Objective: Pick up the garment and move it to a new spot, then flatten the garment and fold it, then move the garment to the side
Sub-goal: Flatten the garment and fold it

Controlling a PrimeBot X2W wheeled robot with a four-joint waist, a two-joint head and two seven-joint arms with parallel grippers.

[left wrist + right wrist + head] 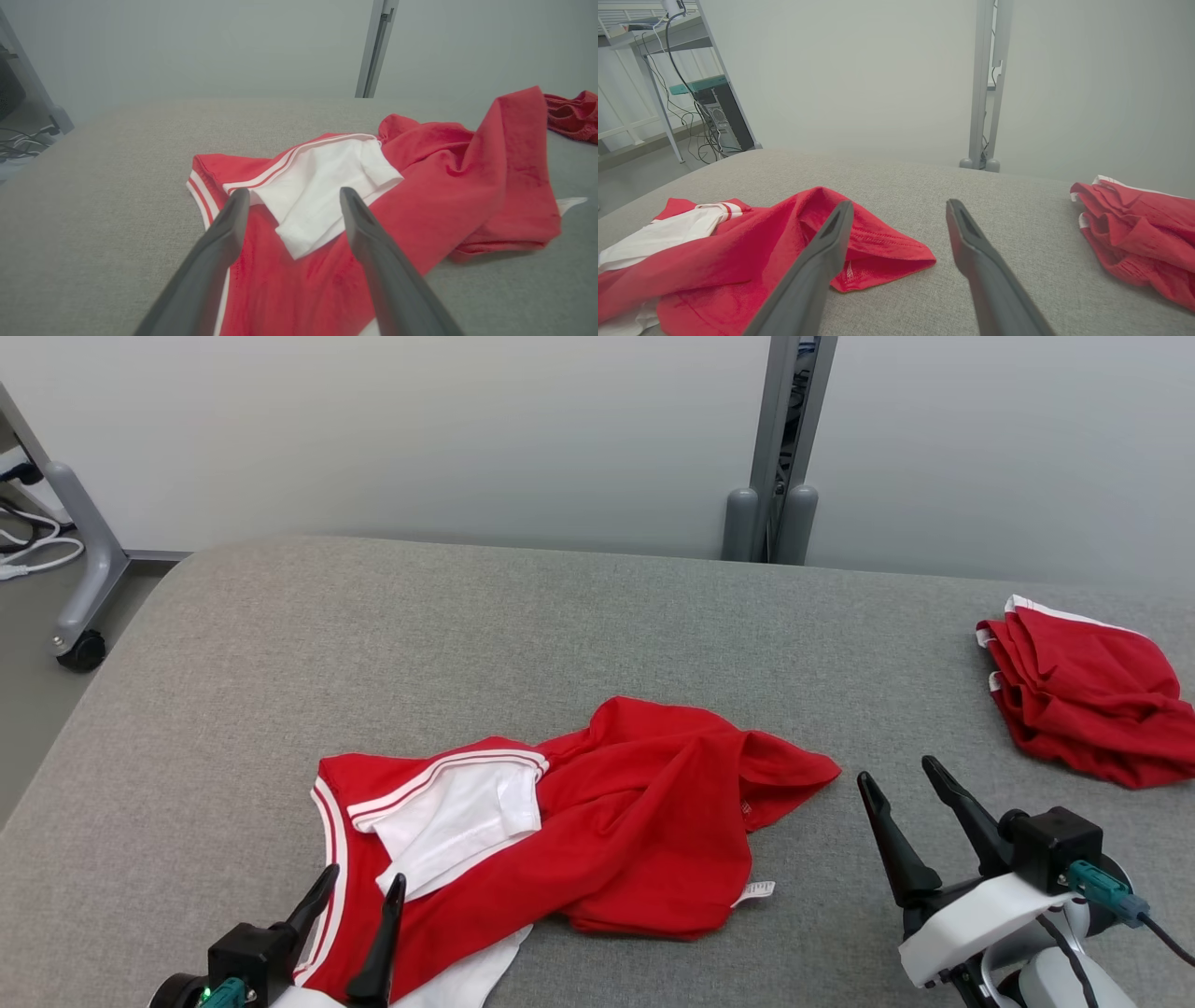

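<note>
Head camera: I look forward and down across the grey counter. Wrist cameras: low and close, sighting along the left end effector and right end effector. All three share the central red garment.

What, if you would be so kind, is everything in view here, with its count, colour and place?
garment: one, red and white, crumpled, near middle of the table
pile: one, red with white trim, far right of the table
table: one, grey
post: one, grey, behind the table
stand: one, grey with a black wheel, floor at far left
cables: several, white, floor at far left
computer: one, dark, under a desk at left
left hand: one, dark, open, over the garment's near left edge
right hand: one, dark, open, right of the garment
</note>
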